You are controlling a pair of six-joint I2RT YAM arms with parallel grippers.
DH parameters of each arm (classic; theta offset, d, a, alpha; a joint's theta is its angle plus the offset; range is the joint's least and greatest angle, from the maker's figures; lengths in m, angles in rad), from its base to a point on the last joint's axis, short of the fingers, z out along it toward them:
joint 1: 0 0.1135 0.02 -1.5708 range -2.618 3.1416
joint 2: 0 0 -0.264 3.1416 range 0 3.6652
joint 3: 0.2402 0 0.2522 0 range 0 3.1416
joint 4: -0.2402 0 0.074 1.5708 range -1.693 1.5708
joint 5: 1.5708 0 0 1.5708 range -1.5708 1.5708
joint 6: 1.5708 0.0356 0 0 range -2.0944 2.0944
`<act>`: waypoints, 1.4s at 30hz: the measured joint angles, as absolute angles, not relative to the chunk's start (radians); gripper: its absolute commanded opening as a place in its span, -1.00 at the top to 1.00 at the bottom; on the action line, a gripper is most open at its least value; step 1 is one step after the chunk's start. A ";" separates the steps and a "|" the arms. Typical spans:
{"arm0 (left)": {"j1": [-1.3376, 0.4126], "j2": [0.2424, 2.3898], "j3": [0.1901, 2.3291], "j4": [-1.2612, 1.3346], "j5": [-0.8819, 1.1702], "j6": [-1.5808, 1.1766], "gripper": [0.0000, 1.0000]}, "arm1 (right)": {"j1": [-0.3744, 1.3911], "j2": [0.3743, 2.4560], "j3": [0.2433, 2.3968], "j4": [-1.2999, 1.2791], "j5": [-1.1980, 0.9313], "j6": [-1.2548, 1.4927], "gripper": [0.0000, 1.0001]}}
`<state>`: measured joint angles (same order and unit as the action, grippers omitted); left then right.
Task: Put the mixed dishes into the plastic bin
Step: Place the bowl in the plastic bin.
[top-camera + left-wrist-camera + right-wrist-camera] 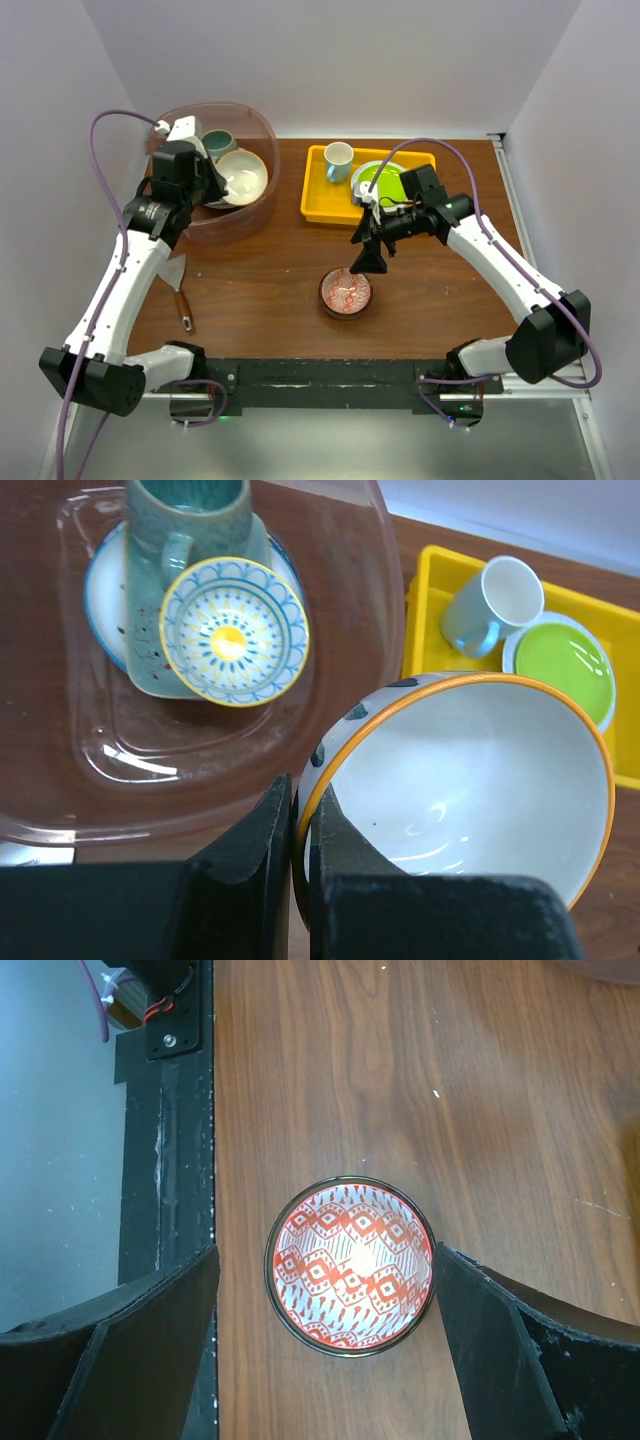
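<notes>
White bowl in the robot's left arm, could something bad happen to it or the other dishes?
1. The left jaws pinch the white bowl only by its rim, over the plastic bin. It might slip and chip the yellow-and-blue bowl or teal mug below.
2. The right jaws stand open above the red patterned bowl. Coming down off-centre, they could knock its rim and slide it across the table toward the near edge.
</notes>
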<state>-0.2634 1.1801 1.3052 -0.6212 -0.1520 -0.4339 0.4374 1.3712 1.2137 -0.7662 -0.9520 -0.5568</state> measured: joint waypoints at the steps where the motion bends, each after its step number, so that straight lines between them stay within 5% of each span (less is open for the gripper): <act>1: -0.242 1.184 1.305 -0.614 -0.146 -0.434 1.00 | 0.437 1.371 1.213 -0.766 -0.952 -0.557 -0.83; 11: -0.091 1.309 1.305 -0.511 -0.134 -0.442 1.00 | 0.437 1.371 1.205 -0.763 -0.949 -0.553 -0.83; 34: -0.046 1.684 1.376 -0.391 -0.187 -0.442 1.00 | 0.437 1.371 1.198 -0.762 -0.933 -0.550 -0.83; 42: -0.046 1.732 1.390 -0.381 -0.223 -0.434 0.80 | 0.437 1.371 1.188 -0.757 -0.933 -0.550 -0.83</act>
<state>-0.0460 1.7325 1.3903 -0.3813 -0.2230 -0.4335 0.4374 1.3712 1.1885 -0.7574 -0.9333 -0.5499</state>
